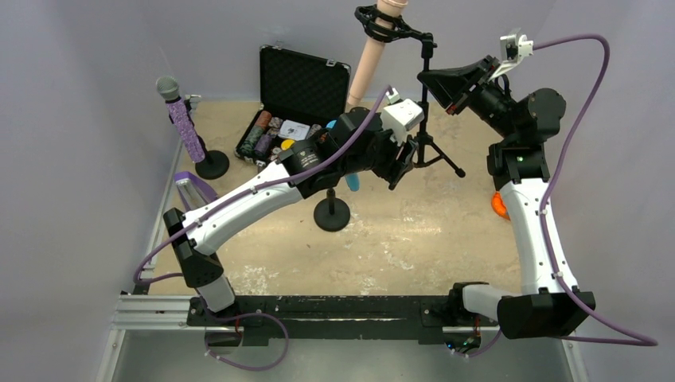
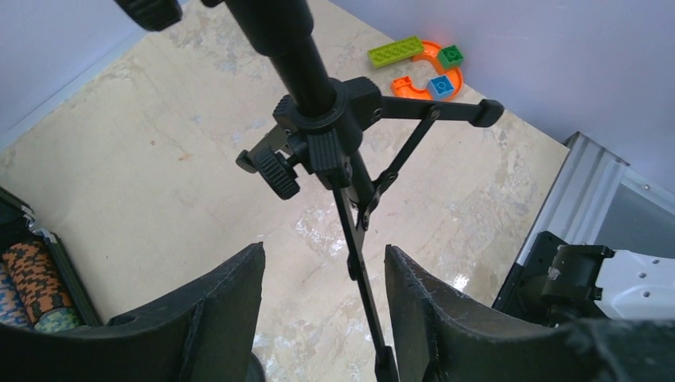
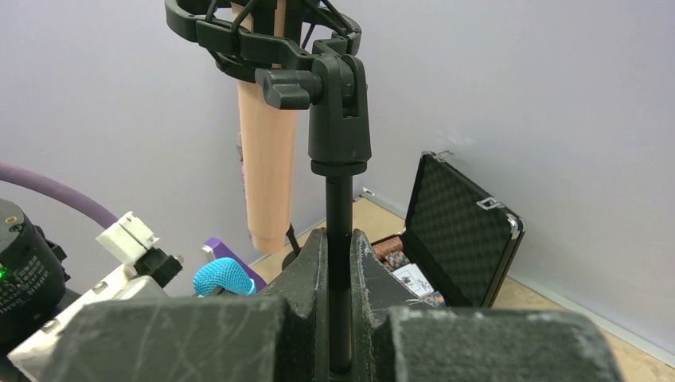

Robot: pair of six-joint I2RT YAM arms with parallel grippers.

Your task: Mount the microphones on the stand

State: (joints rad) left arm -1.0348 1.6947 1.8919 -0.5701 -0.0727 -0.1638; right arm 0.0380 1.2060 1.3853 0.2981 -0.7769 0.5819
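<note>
Firmly, the right gripper (image 3: 338, 243) is clenching the stand's pole (image 3: 340, 195) — pink microphone (image 3: 267, 159) hanging just above it; the left gripper (image 2: 325, 256) is gaping around a tripod leg (image 2: 356, 247).

Up top, the overhead camera sits high at the near edge and looks down and forward. It is wide enough to take in the whole table (image 1: 446, 239), the stand (image 1: 427, 103) at the far middle and the open case (image 1: 302, 79) by the back wall. Down to the left wrist view: it peers steeply down between its own fingers (image 2: 215, 318), very close on the stand's leg hub, with bare tabletop beyond and toy bricks (image 2: 422, 60) near the table's edge. The right wrist view is tight on the stand's pole, facing the back wall and tilted up to the pink microphone (image 3: 267, 159). All three share the stand, and the case shows in each too.
</note>
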